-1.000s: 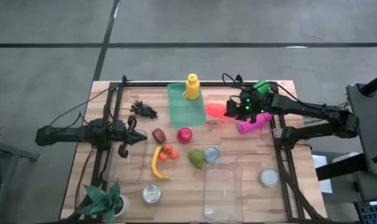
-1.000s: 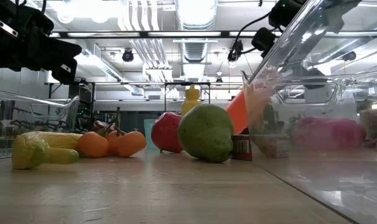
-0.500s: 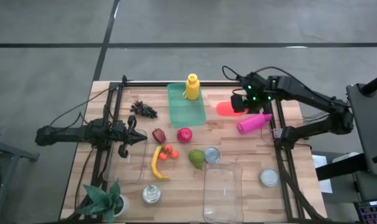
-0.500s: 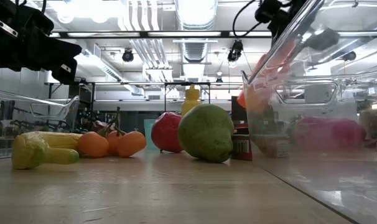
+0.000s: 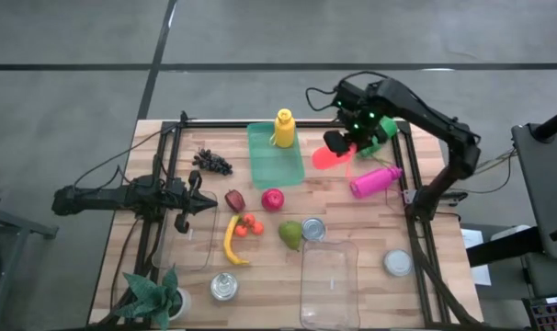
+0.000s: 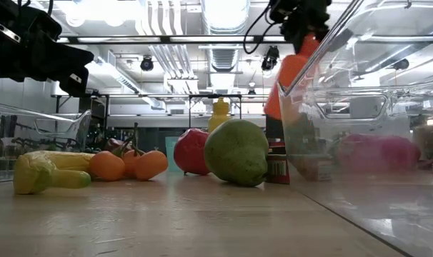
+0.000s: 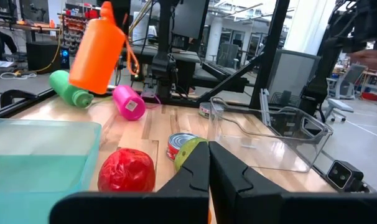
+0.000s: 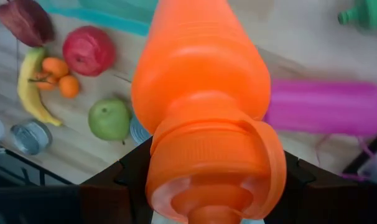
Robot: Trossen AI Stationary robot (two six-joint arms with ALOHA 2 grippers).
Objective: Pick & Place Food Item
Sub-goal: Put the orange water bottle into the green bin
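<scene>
An orange squeeze bottle hangs above the table's far right part with my right gripper shut on its cap end. It also shows in the low view, the left wrist view and the right wrist view. My left gripper rests shut and level at the table's left side, holding nothing. In its own wrist view the closed fingers point toward a green pear. My right gripper pinches the orange bottle's ribbed cap end between its two fingers, one on either side. The fingers come from above, pointing steeply down. The bottle hangs below them, tilted, with its wide bottom end lowest and clear of the table.
A green tray with a yellow bottle is at the far middle. A pink bottle and a green bottle lie at the right. Grapes, apple, pear, can, banana and clear containers fill the middle and near side.
My right gripper has risen, tipping from a low slant to point steeply down. The orange bottle has come up off the table with it and now hangs clear.
</scene>
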